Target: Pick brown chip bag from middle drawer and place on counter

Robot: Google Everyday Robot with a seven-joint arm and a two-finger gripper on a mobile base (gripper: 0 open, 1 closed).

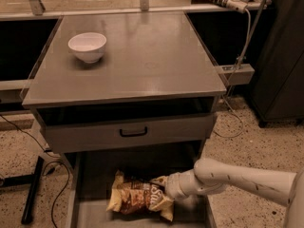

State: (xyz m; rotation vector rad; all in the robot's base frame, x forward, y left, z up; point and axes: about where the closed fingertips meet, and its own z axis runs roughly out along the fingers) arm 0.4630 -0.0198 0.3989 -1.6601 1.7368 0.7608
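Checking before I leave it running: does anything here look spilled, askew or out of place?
Nothing spilled or damaged. The brown chip bag lies crumpled and slightly slanted in the open middle drawer, with the gripper at its right end. The white bowl sits upright on the counter.

White lettering on brown chip bag [135, 199] illegible; pincer [167, 190] at bag's right end.

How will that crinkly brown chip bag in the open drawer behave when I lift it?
Probably light and floppy: the crinkly dark-brown chip bag looks puffed and creased. With the claw at one end of it, the other end may sag or swing. Its smooth film could slip in the grasp.
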